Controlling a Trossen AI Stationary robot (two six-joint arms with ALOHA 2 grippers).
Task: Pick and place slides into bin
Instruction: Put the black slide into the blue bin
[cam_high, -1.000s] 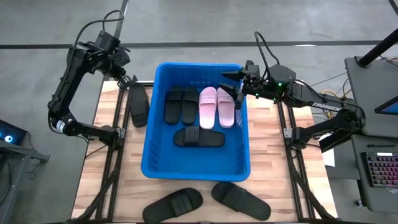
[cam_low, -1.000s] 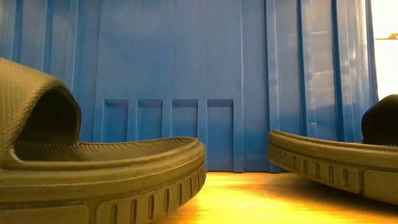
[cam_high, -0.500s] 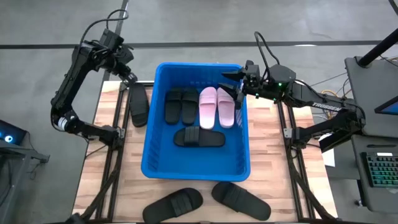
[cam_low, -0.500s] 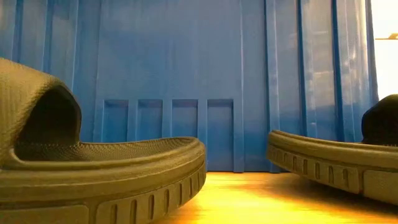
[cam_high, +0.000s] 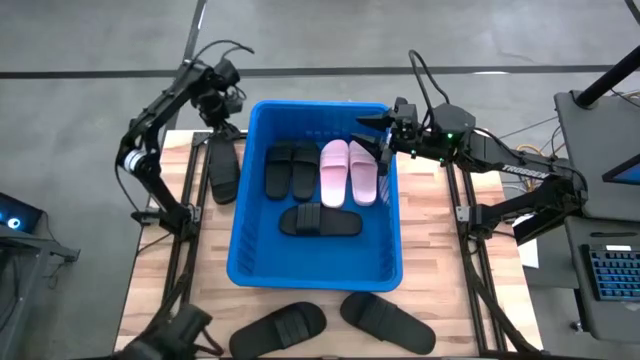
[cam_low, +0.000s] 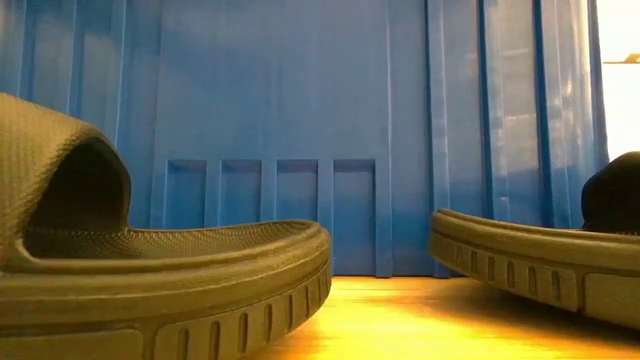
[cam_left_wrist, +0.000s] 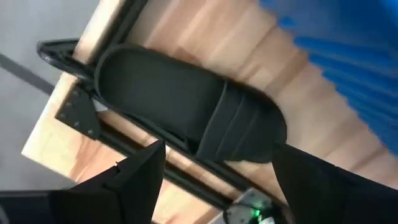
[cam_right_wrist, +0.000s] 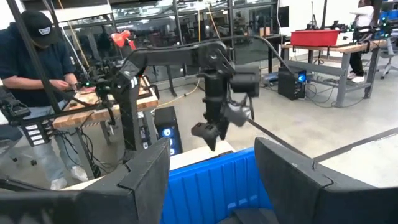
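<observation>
We saw the left tool (cam_high: 221, 93) hanging released above the tabletop's (cam_high: 155, 270) far left corner, over a black slide (cam_high: 222, 167) lying just outside the bin (cam_high: 245, 200). The right tool (cam_high: 383, 135) hovered at the bin's far right rim, fingers spread and holding nothing. Inside the bin lay two pink slides (cam_high: 349, 171) side by side, two black ones (cam_high: 291, 168) beside them and another black one (cam_high: 320, 221) crosswise. Two more black slides (cam_high: 333, 322) lay on the tabletop near the bin's front wall.
</observation>
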